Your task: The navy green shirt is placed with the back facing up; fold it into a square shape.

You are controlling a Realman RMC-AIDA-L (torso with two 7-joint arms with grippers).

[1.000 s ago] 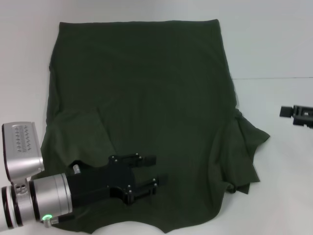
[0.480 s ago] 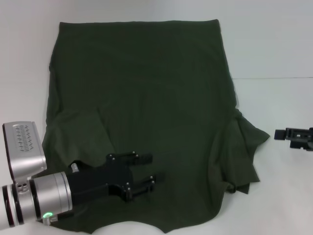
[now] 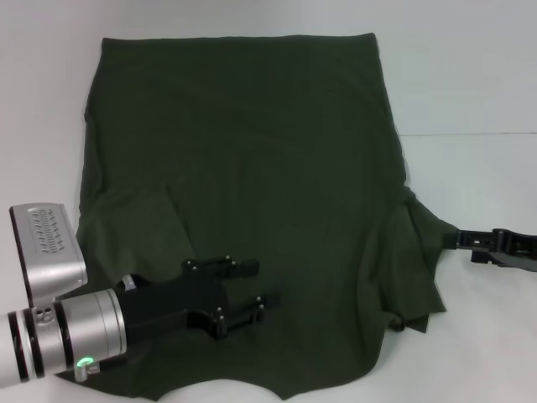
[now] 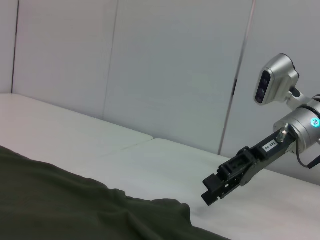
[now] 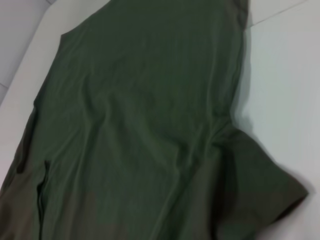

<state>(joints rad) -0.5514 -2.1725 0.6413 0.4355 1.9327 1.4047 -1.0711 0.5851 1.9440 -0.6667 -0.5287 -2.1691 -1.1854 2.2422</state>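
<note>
Olive shirt runs lengthwise near to far. My right gripper, spread unclear, sits just beside its right sleeve; my left gripper hovers spread over the near-left cloth.

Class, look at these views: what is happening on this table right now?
A two-armed robot is working on a navy green shirt spread flat on a white table. The left tool hovers open over the shirt's near left part. The right tool is at the tip of the right sleeve. Nothing is folded into a square yet.

Dark olive navy green shirt, flat, apparently plain-side up
</note>
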